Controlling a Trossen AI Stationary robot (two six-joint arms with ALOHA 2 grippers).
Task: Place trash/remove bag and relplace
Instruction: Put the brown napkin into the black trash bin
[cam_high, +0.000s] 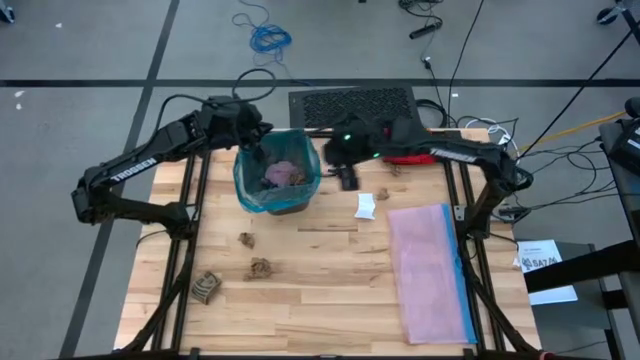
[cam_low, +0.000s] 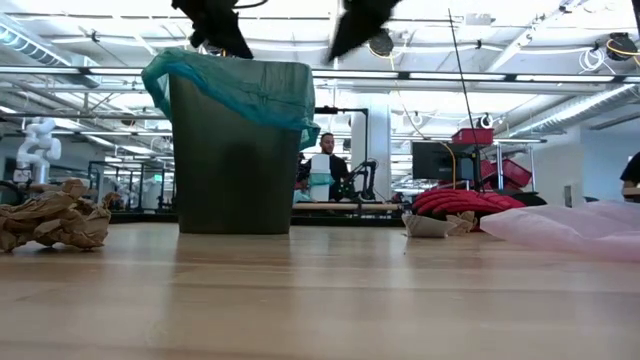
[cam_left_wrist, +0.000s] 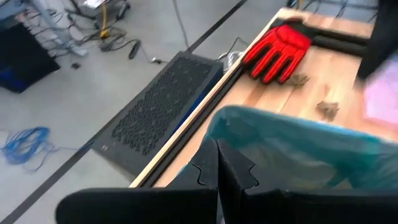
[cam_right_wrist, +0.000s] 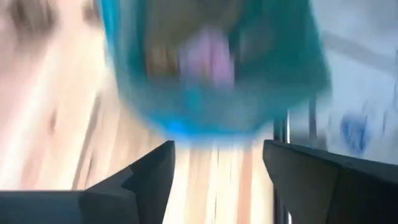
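A dark bin lined with the teal bag (cam_high: 247, 188) stands at the table's far middle; the bag's top is folded out over the rim (cam_low: 240, 85). A purple crumple (cam_high: 285, 174) lies inside. Brown paper wads (cam_high: 262, 268) and a white piece (cam_high: 365, 206) lie on the table. My left gripper (cam_high: 252, 140) is shut, right above the bin's far-left rim (cam_left_wrist: 249, 124). My right gripper (cam_high: 336, 152) hovers open just right of the bin, above rim height (cam_low: 338, 50); its wrist view looks down at the bin's mouth (cam_right_wrist: 211, 81). My left gripper (cam_left_wrist: 217, 155) points down at the bag's folded-over rim (cam_left_wrist: 230, 118) from the far-left side. Whether its shut fingertips touch the plastic, I cannot tell.
A red-and-black glove (cam_high: 405, 157) lies on the far right edge. A pale pink bag (cam_high: 430, 270) is spread flat at the right. Two small brown scraps (cam_high: 383, 194) sit near the white piece. More wads lie near left (cam_high: 205, 287). Bare wood shows in the near middle.
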